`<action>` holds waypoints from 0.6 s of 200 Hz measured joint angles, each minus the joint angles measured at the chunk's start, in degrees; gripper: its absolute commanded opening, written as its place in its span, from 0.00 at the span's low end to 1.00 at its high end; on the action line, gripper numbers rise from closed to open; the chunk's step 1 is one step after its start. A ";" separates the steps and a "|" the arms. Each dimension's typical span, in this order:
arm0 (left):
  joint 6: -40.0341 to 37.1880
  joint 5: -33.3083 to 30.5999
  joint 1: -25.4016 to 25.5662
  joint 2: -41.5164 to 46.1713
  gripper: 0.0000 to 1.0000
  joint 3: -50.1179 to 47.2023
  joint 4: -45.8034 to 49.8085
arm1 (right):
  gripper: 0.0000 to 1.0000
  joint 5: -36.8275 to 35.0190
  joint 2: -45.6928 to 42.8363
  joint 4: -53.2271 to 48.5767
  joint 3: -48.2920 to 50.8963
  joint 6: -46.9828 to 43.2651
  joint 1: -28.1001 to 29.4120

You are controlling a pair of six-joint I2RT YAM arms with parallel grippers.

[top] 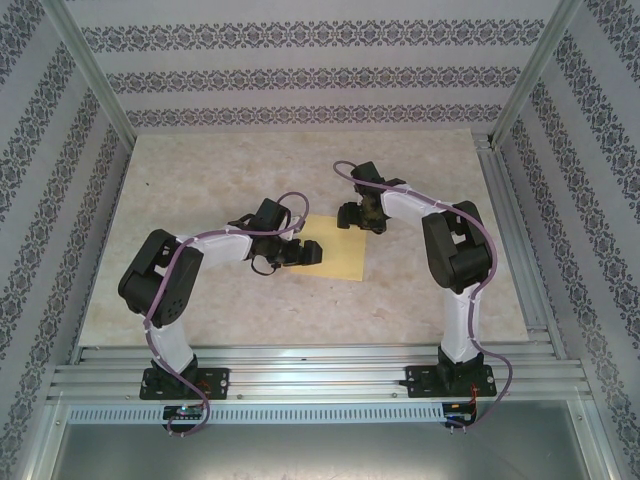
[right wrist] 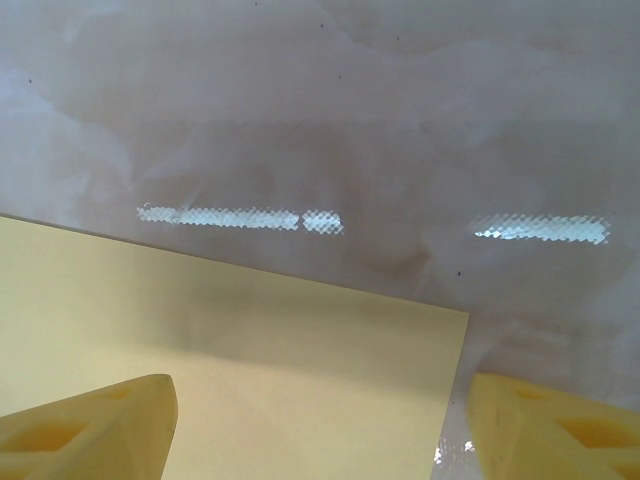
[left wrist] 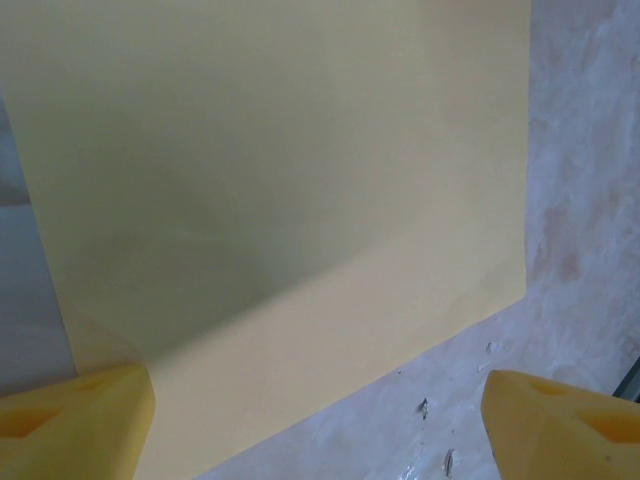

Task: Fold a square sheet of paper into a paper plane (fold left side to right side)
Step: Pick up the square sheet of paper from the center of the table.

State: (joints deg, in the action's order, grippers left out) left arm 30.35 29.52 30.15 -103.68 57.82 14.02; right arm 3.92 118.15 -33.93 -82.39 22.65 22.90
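The square sheet of paper [top: 342, 258] lay flat near the middle of the table [top: 200, 180], between the two grippers. The left gripper [top: 300, 252] hung over the sheet's left edge with its jaws wide apart, one finger [left wrist: 80, 420] above the paper and the other above bare table. The right gripper [top: 354, 214] stood at the sheet's far edge, jaws likewise spread, straddling a corner. Neither clamped anything. From above, the left gripper hid the sheet's left edge. Whether any fingertip touched the paper could not be told.
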 measured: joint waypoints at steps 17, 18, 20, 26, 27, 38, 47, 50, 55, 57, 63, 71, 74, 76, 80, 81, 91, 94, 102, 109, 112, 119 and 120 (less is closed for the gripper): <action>0.00 0.02 0.02 -0.17 0.86 0.13 -0.02 | 0.77 -0.04 0.00 0.17 0.13 0.22 0.24; 0.00 0.02 0.04 -0.17 0.86 0.15 -0.02 | 0.77 -0.07 0.00 0.17 0.15 0.22 0.24; 0.00 0.02 0.04 -0.17 0.86 0.22 -0.02 | 0.77 -0.15 0.00 0.22 0.17 0.22 0.26; 0.00 0.04 0.07 -0.39 0.86 0.37 -0.02 | 0.77 -0.39 -0.02 0.39 0.28 0.24 0.37; 0.00 0.04 0.09 -0.42 0.86 0.39 -0.04 | 0.77 -0.46 -0.02 0.42 0.33 0.26 0.39; 0.00 0.02 0.26 -0.72 0.86 0.70 -0.07 | 0.77 -0.92 -0.02 0.59 0.46 0.42 0.63; 0.00 0.02 0.39 -0.87 0.86 0.85 -0.28 | 0.75 -1.27 -0.09 0.83 0.63 0.61 0.87; 0.00 0.04 0.46 -0.92 0.86 0.87 -0.33 | 0.75 -1.36 -0.13 0.96 0.74 0.68 0.94; 0.00 0.02 0.55 -1.01 0.86 0.92 -0.46 | 0.75 -1.70 -0.17 1.07 0.90 0.85 1.03; 0.00 0.02 0.55 -1.03 0.86 0.96 -0.46 | 0.75 -1.79 -0.24 1.20 0.98 0.90 1.09; 0.00 0.02 0.63 -1.07 0.87 0.98 -0.63 | 0.75 -2.08 -0.28 1.46 1.18 1.14 1.22; 0.00 0.02 0.70 -1.14 0.86 1.03 -0.74 | 0.75 -2.47 -0.46 1.68 1.38 1.44 1.40; 0.00 0.02 0.74 -1.14 0.87 1.03 -0.76 | 0.75 -2.60 -0.48 1.79 1.46 1.46 1.49; 0.00 0.02 0.74 -1.16 0.87 1.07 -0.76 | 0.75 -2.62 -0.52 1.84 1.51 1.51 1.53; 0.00 0.04 0.74 -1.25 0.86 1.09 -0.79 | 0.75 -2.80 -0.57 1.99 1.62 1.53 1.64; 0.00 0.07 0.74 -1.25 0.86 1.11 -0.79 | 0.75 -2.82 -0.57 1.99 1.64 1.55 1.66; 0.02 0.07 0.74 -1.31 0.86 1.18 -0.81 | 0.75 -3.17 -0.74 2.43 1.97 1.75 1.88; 0.00 0.09 0.74 -1.33 0.86 1.20 -0.81 | 0.75 -3.21 -0.79 2.51 2.08 1.77 1.88; 0.00 0.11 0.74 -1.40 0.86 1.29 -0.81 | 0.76 -3.08 -1.03 2.95 2.45 1.99 1.99; 0.00 0.17 0.74 -1.42 0.86 1.33 -0.81 | 0.76 -2.89 -1.27 3.37 2.82 2.27 2.10; 0.00 0.20 0.74 -1.44 0.86 1.36 -0.81 | 0.76 -2.73 -1.38 3.58 3.02 2.38 2.10; 0.00 0.20 0.74 -1.44 0.86 1.38 -0.81 | 0.77 -2.21 -1.70 4.00 3.43 2.69 2.21; 0.00 0.20 0.74 -1.44 0.86 1.38 -0.81 | 0.77 -2.12 -1.75 4.02 3.48 2.73 2.23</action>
State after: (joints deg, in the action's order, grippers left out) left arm 30.35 29.71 30.89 -105.12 59.20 13.21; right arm 1.80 116.40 -29.91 -78.91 25.39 25.12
